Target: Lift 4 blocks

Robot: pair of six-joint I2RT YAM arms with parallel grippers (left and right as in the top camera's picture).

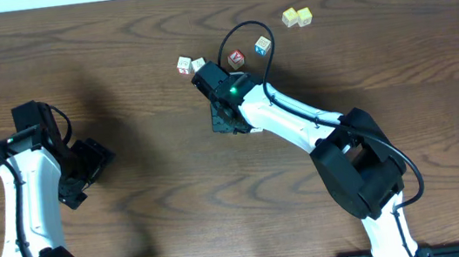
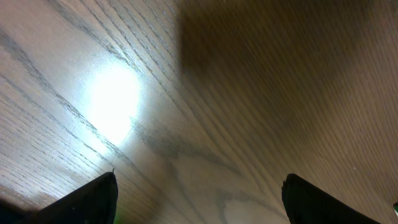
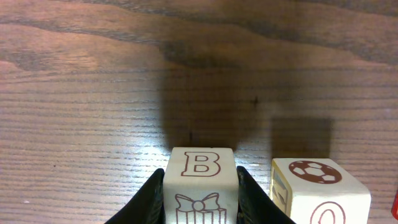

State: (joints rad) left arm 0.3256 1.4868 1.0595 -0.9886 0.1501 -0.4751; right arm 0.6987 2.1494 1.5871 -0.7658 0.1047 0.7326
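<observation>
A cream block (image 3: 200, 177) with a red letter B on top and a bow on its near face sits between the two black fingers of my right gripper (image 3: 201, 173), which is shut on its sides. I cannot tell whether the block touches the table. Just to its right stands a second cream block (image 3: 317, 186) with a soccer ball on top, apart from the fingers. From overhead, two cream blocks (image 1: 184, 65) (image 1: 198, 65) (image 1: 194, 70) lie side by side behind the right gripper. My left gripper (image 2: 200, 180) (image 1: 85, 168) is open over bare wood at the left.
A red-faced cube (image 1: 237, 57) and a blue-faced cube (image 1: 263, 45) stand right of the cream pair. Two yellowish cubes (image 1: 290, 17) (image 1: 304, 16) lie farther back right. The right arm (image 1: 299, 124) stretches across the table's middle, with a cable looping above it.
</observation>
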